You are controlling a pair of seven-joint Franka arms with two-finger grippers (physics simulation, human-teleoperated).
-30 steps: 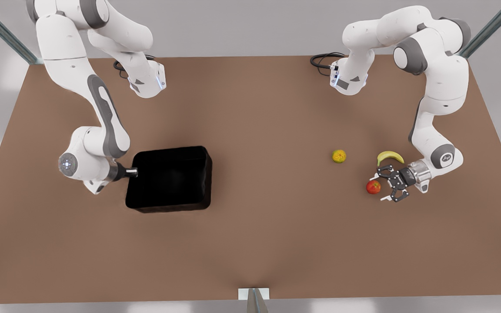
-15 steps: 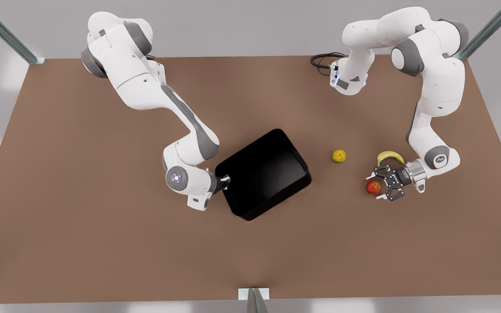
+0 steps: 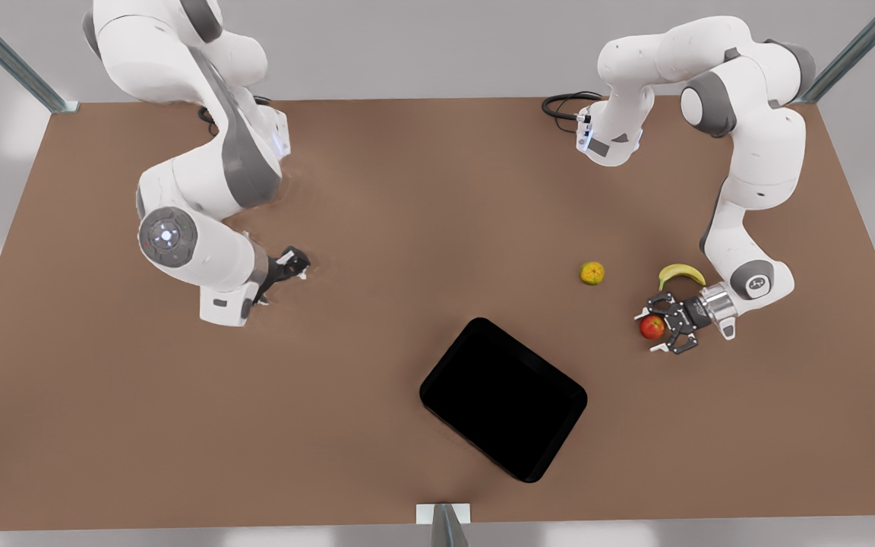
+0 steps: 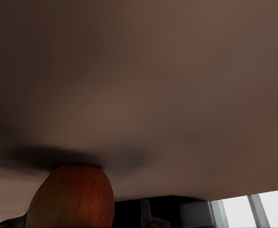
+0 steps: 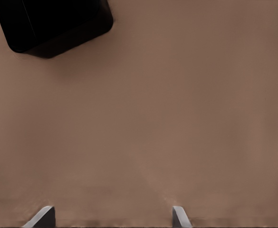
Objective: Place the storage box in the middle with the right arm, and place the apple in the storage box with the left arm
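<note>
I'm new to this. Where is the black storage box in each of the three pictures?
Front view: the storage box lies skewed near the table's near edge, apart from both grippers.
Left wrist view: not in it; the apple sits close up.
Right wrist view: one corner of it.
Shared landmark: the brown table.

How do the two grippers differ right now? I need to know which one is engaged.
The left gripper, at the front view's right, has its open fingers either side of the apple; the right gripper, at the front view's left, has nothing between its fingers. The left one is among the fruit; the right one is well away from the storage box. Both are black, two-fingered and open.
</note>
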